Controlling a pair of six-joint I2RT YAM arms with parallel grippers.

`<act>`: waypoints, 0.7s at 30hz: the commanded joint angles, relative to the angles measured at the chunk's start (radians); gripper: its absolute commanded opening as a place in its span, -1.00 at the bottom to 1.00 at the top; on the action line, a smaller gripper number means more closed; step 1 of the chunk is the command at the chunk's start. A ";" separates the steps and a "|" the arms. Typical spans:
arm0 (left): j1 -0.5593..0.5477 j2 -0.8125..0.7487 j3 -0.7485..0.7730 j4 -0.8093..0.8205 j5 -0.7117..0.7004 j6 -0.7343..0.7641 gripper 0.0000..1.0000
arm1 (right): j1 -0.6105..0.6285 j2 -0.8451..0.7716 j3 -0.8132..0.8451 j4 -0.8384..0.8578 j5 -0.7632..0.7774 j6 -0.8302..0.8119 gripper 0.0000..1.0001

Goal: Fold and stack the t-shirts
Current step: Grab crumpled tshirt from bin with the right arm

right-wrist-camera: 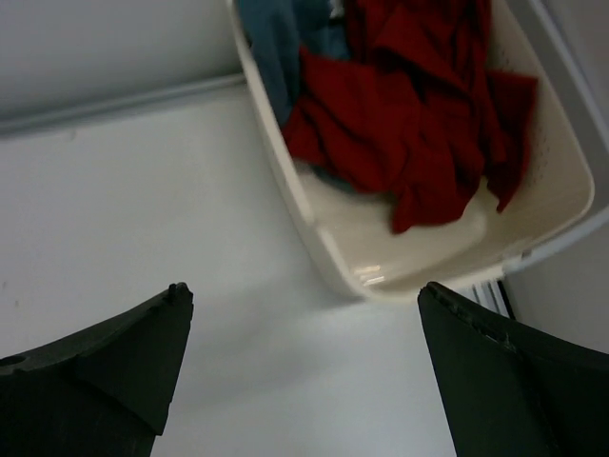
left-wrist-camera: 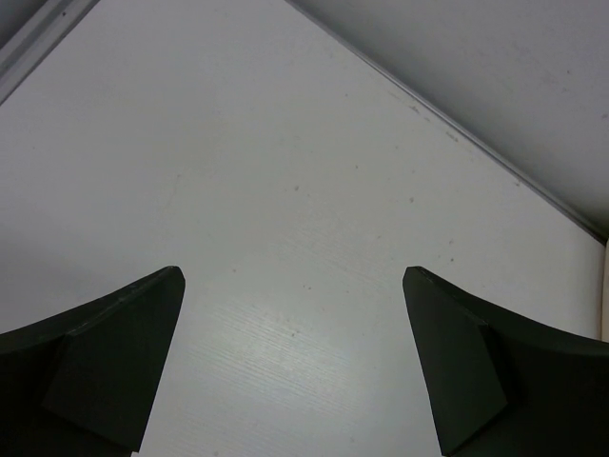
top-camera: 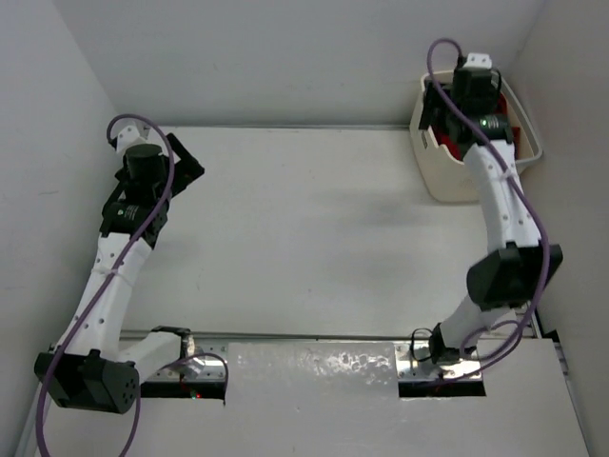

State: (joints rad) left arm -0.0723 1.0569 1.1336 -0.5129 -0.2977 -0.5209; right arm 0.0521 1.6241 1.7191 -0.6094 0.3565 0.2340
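Red shirt (right-wrist-camera: 419, 124): soft, crumpled cloth lying in the basket, ahead of the right claw and a bit to its right, well apart from its fingers.
Blue-grey shirt (right-wrist-camera: 281, 48): tucked beside the red one and partly under it, ahead of the claw and farther off. Only a bit shows.
White shirt: I cannot spot one. It may be hidden under the others.
Basket (right-wrist-camera: 561, 181): cream plastic with little holes, in the far right corner of the table. Its near rim lies just ahead of the right claw. The shirts sit bunched up inside, so each one must come out before it can be folded.
Right claw (right-wrist-camera: 303, 290): spread wide and holding nothing, up in the air by the basket and pointing down. I think it is spread so wide so it can pinch a thick lump of cloth.
Left claw (left-wrist-camera: 292, 271): also spread wide and holding nothing, well apart from the basket. Only white table shows below it. It seems to wait where folding could happen.
Table (top-camera: 314, 248): white and flat, a good place to lay a shirt out.
Job so far: nothing folded, no stack. It looks like the very start.
Next, I guess: the right claw would dip into the basket for the red shirt, because it lies on top.
Watch out: the shirts are tangled, so pulling one may drag another along.
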 commanded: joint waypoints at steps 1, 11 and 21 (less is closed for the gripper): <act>0.003 0.020 0.045 0.065 0.014 -0.004 0.99 | -0.090 0.211 0.262 -0.096 0.087 0.042 0.98; 0.008 0.132 0.089 0.116 0.072 0.016 0.99 | -0.236 0.615 0.497 0.239 -0.031 0.077 0.98; 0.008 0.202 0.129 0.087 0.046 0.021 0.99 | -0.262 0.879 0.574 0.454 -0.100 0.119 0.73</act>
State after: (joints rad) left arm -0.0711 1.2522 1.2053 -0.4515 -0.2459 -0.5159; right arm -0.2127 2.5092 2.2566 -0.2794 0.2817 0.3000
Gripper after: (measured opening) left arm 0.997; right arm 0.890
